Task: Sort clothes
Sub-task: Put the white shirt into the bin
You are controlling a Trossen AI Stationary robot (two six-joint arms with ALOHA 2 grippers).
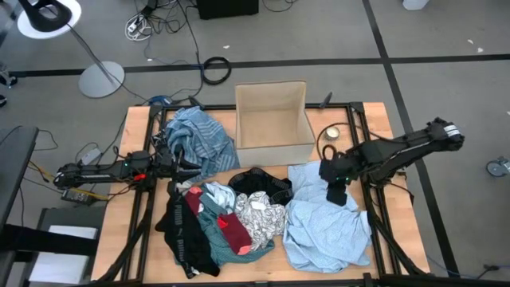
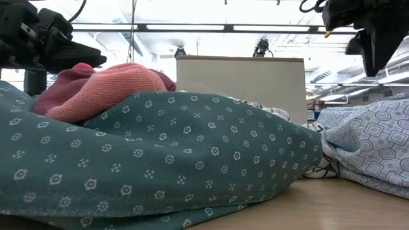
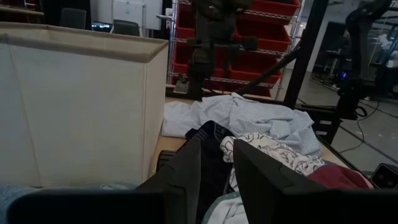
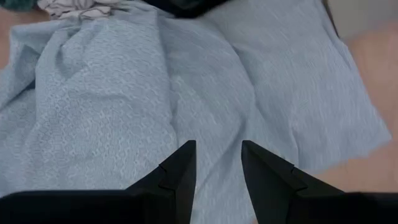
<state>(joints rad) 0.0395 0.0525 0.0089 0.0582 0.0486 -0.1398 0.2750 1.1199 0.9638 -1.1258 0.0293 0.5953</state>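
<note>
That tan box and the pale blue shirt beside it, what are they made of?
The tan box looks like matte cardboard or stiff fabric board: flat, straight upright walls. The pale blue shirt seems a thin woven cloth, perhaps cotton: it lies rumpled in soft folds, with a fine printed pattern.

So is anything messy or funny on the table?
Yes. The clothes lie in a jumbled heap in front of the box, with none in it as far as the top view shows. A black piece lies near the table's front edge. The right hand hovers open over a light blue shirt.
</note>
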